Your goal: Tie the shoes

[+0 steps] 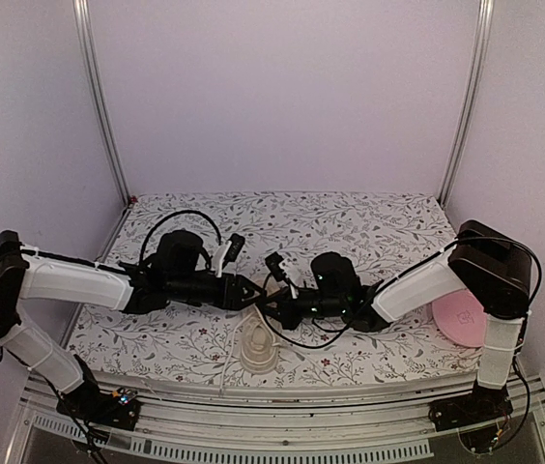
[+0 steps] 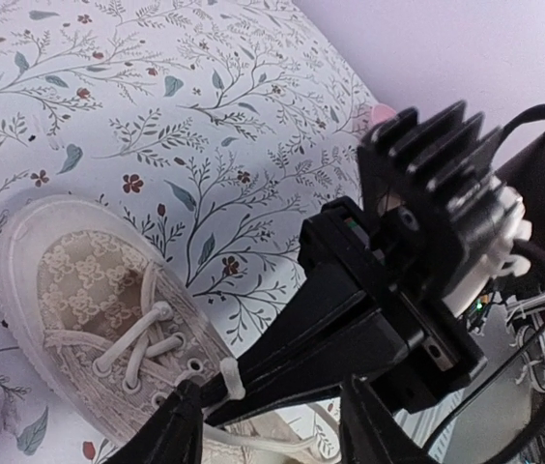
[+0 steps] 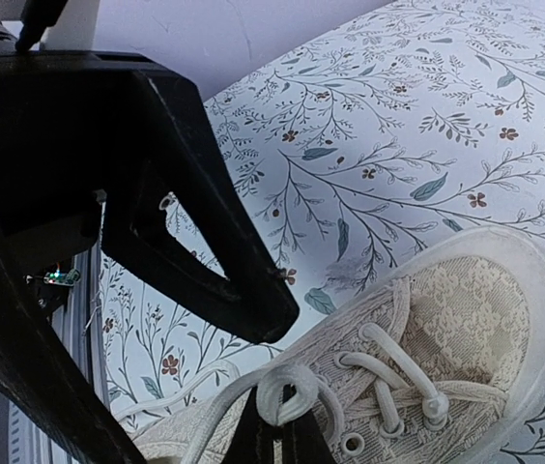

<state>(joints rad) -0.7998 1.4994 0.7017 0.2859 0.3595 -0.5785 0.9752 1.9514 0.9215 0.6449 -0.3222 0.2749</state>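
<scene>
Lace loop of the cream sneaker sits clenched in my right tool, lower centre; my left tool hangs released above the floral counter.

Round pink plate is sitting at the right edge of the floral-print table cover. Metal frame posts are standing against pale walls.
</scene>
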